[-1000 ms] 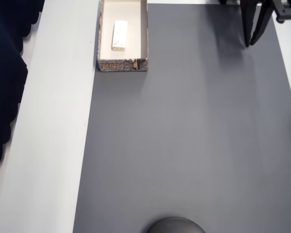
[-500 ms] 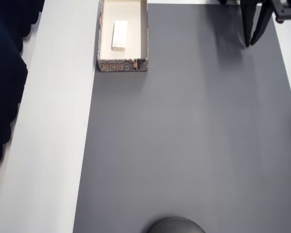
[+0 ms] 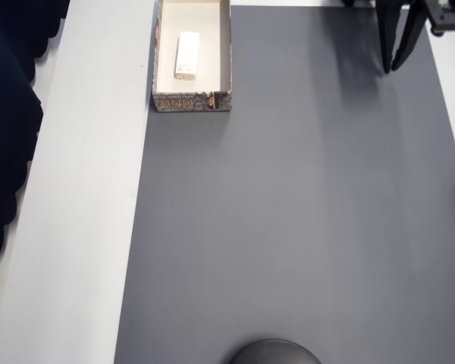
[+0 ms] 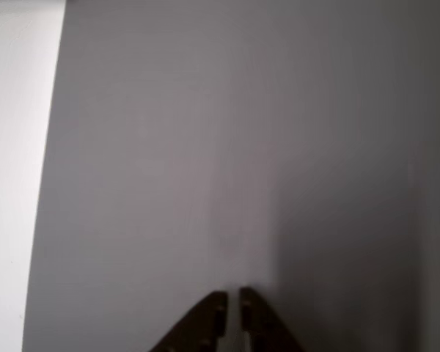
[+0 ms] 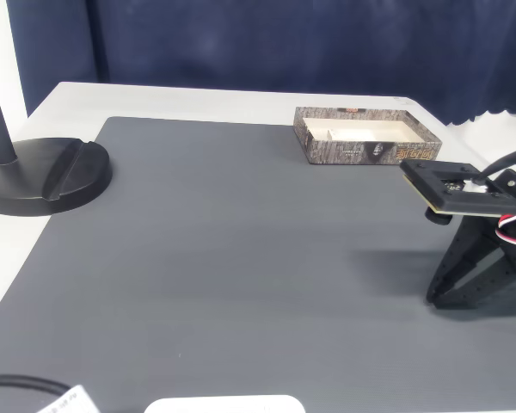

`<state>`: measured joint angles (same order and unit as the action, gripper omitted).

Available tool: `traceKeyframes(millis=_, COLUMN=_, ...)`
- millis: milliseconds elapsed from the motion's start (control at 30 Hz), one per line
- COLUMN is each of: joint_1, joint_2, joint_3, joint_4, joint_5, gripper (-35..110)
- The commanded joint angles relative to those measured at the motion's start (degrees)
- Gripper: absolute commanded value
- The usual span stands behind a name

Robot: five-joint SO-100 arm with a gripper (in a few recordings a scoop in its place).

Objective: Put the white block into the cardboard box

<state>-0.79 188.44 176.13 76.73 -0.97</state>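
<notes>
Dark blue curtain behind a pale worktop (image 5: 198, 99), most of it covered by a grey mat (image 3: 288, 227). Black stand base (image 5: 47, 176) at left of the fixed view; the same base is probably the dark dome at bottom centre of the overhead view.

The cardboard box (image 3: 192, 101) sits at the upper left of the overhead view, on the seam between mat and bare worktop; in the fixed view it is at upper right, box (image 5: 361, 151). The white block (image 3: 186, 55) lies flat inside it on the cream floor, lengthwise, clear of the walls. In the fixed view the block itself is hard to pick out behind the near wall.

The pincer (image 3: 395, 67) is at the upper right of the overhead view, well apart from the box, tips down near the mat. Wrist view shows the pincer (image 4: 233, 299) with tips nearly together, a thin slit between, nothing held.

Progress: the block is in the box, so the task looks finished. Nothing left except maybe parking the arm.
</notes>
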Motion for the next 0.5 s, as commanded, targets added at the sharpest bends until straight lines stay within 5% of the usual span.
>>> traceKeyframes(millis=0, joint_1=0.0, joint_2=2.1, joint_3=1.1, joint_4=-0.4, joint_5=-0.4, gripper=-2)
traceKeyframes(millis=467, joint_1=-0.1, joint_2=2.1, joint_3=1.1, joint_4=-0.4, joint_5=-0.8, gripper=-2)
